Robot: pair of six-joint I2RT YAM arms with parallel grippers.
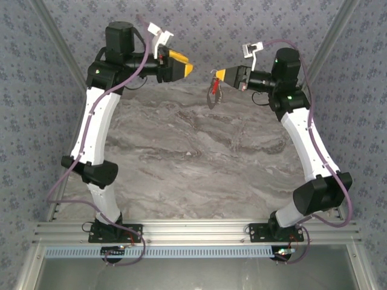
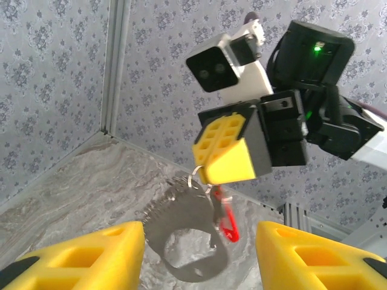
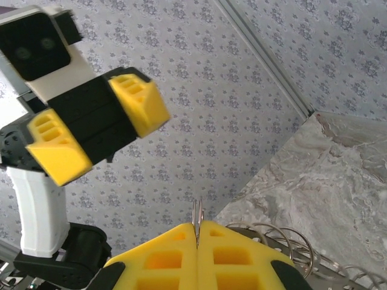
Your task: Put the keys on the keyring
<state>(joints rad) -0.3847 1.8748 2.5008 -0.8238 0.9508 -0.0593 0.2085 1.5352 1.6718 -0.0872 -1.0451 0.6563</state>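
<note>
Right gripper (image 1: 221, 75), pressed together, pinches the top of the keyring (image 2: 181, 214) high above the counter (image 1: 193, 151), the red keys (image 2: 228, 225) dangling against it, while the left gripper (image 1: 184, 63) faces it, spread apart.

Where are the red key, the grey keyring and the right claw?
red key (image 2: 227, 221): left wrist view, its middle.
grey keyring (image 2: 181, 211): left wrist view, its upper band.
right claw (image 1: 221, 75): top external view, its yellow tips.
</note>
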